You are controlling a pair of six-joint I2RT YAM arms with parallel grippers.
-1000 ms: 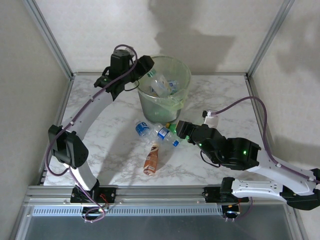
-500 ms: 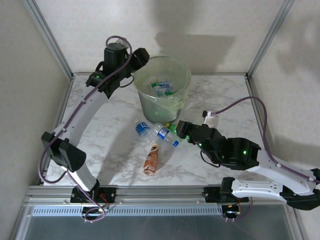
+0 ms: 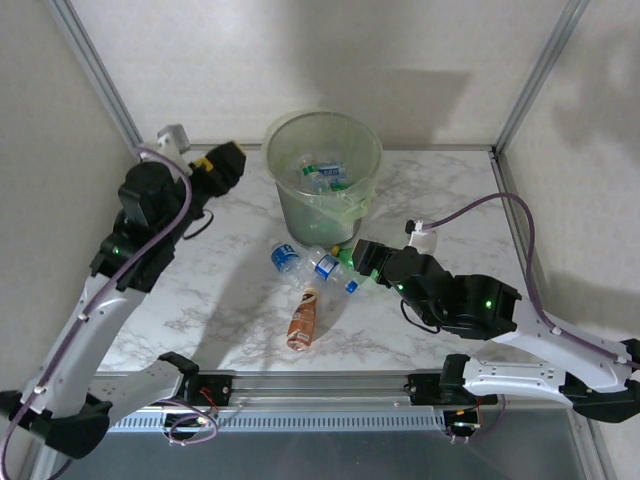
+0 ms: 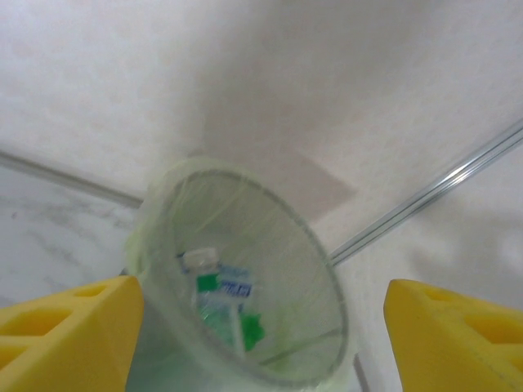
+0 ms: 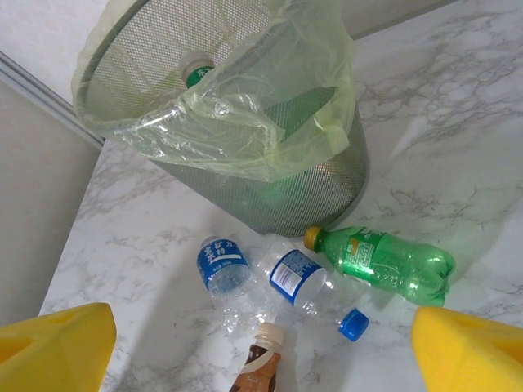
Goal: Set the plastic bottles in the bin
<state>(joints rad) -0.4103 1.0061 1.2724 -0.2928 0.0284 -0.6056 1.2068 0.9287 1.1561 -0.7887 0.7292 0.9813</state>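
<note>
The pale-green bin [image 3: 300, 215] stands at the back of the marble table, with several plastic bottles [image 3: 325, 177] lying inside it. My left gripper [image 3: 222, 165] hovers left of the bin, open and empty; in the left wrist view its yellow pads [image 4: 69, 331] frame the bin [image 4: 286, 269] and the bottles in it [image 4: 219, 286]. My right gripper [image 3: 362, 256] is open above loose bottles in front of the bin: two clear blue-labelled ones [image 5: 221, 265] [image 5: 296, 278], a green one [image 5: 384, 261] and a brown one [image 5: 260, 371].
A clear bottle with a blue cap [image 5: 353, 324] lies on the table near the green bottle. The bin's liner bag [image 5: 270, 122] hangs over its rim. Metal frame posts [image 3: 95, 70] and walls close in the table on three sides.
My left arm has pulled back from over the bin's rim to its left, jaws opening. The clear bottle that stood up in the bin now lies among the others. The right arm has hardly moved.
</note>
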